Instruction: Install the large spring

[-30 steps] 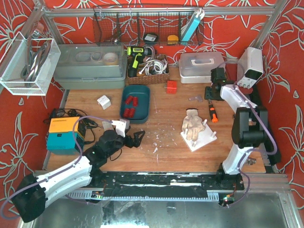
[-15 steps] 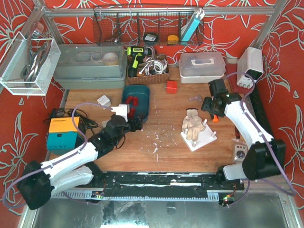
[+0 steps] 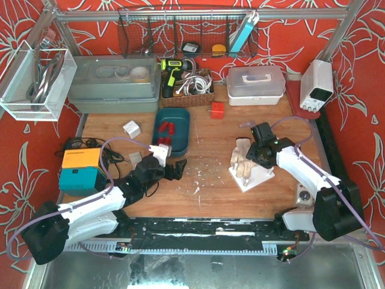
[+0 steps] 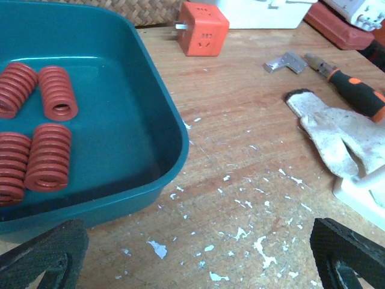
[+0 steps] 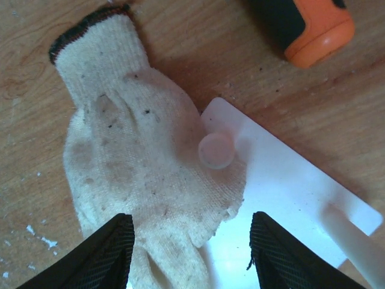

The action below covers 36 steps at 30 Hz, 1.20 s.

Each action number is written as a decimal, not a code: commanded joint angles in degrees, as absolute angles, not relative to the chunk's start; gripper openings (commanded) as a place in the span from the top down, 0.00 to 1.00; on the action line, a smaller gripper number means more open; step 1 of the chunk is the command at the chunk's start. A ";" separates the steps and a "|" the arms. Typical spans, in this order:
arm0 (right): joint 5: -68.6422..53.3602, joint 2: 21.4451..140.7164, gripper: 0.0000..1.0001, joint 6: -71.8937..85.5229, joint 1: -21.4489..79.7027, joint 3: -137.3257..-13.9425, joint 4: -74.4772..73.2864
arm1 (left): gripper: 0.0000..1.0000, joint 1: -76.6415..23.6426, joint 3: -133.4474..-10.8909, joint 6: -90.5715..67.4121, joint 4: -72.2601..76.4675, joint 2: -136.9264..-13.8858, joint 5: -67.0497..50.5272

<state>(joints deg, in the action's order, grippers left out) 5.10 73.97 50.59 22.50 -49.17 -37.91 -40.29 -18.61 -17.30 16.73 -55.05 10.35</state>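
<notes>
Several red coil springs point(image 4: 47, 158) lie in a teal tray point(image 4: 165, 114), also seen from above point(image 3: 180, 122). My left gripper point(image 3: 178, 169) is open and empty, low over the wood just right of the tray's near corner. A white base plate point(image 5: 289, 198) with an upright round peg point(image 5: 216, 150) and a second peg point(image 5: 352, 238) lies under a dirty white glove point(image 5: 138, 174). My right gripper point(image 3: 257, 153) is open and empty, hanging over the glove point(image 3: 242, 158) and the plate point(image 3: 260, 174).
An orange-handled screwdriver point(image 5: 307, 27) lies beyond the plate. An orange cube point(image 4: 201, 27) and a small metal bracket point(image 4: 287, 61) sit to the right of the tray. Storage boxes, a wicker basket point(image 3: 186, 96) and a power supply point(image 3: 317, 84) line the back. An orange-teal box point(image 3: 81, 168) stands at the left.
My right arm has swung nearer and slightly left, down over the glove and plate. My left gripper has barely moved.
</notes>
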 commanded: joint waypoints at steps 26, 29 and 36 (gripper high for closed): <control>5.11 78.90 0.82 55.49 23.12 -43.28 -22.97 | 0.00 -40.69 -15.12 -15.97 24.39 -49.98 8.07; 6.86 75.91 0.92 55.50 23.12 -44.89 -25.30 | 0.00 -40.69 -15.09 -15.95 24.35 -49.92 8.41; 7.76 71.19 1.00 50.35 23.11 -51.16 -23.31 | 0.00 -40.69 -14.85 -15.91 24.13 -49.48 9.05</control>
